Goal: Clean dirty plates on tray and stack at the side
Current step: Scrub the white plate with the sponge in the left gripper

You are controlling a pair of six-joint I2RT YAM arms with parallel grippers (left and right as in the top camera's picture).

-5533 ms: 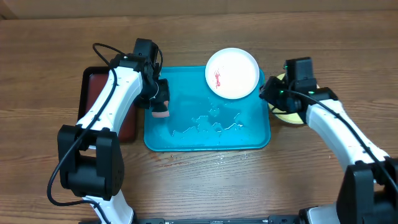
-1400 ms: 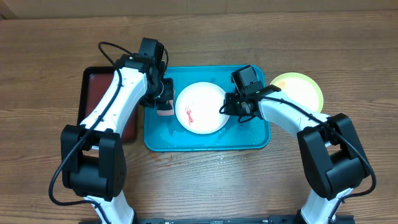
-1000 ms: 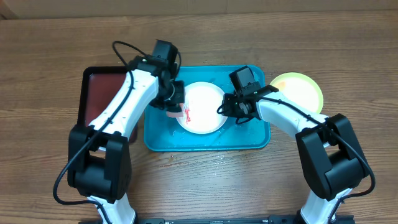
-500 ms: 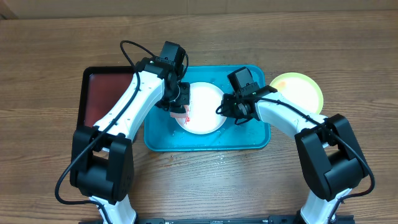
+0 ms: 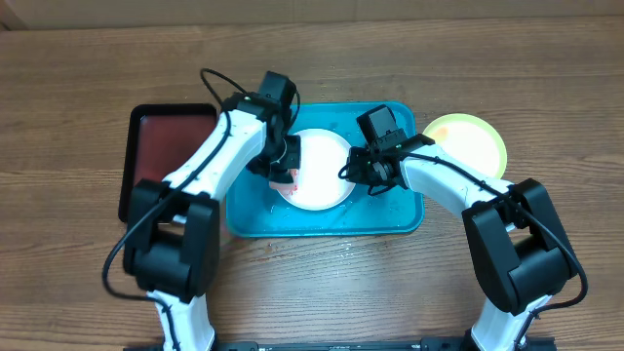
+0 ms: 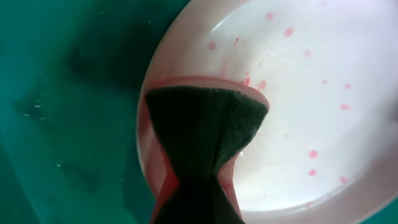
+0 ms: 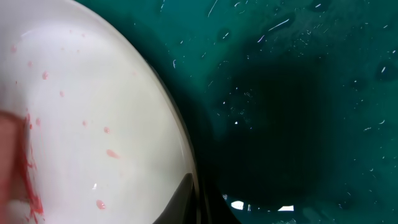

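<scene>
The white plate lies in the middle of the turquoise tray. It carries red spots and a red smear at its left side. My left gripper is shut on a pink sponge with a dark green face, pressed on the plate's left part. My right gripper is shut on the plate's right rim. The yellow-green plate sits on the table to the right of the tray. No light blue plate shows.
A black tray with a dark red inside lies left of the turquoise tray. Water drops wet the tray floor, which also shows in the left wrist view. Wooden table all around.
The white plate was carried from the tray's far right corner to its middle. My left gripper moved right with the sponge onto the plate's left part. The right gripper moved left and down and closed on the rim.
</scene>
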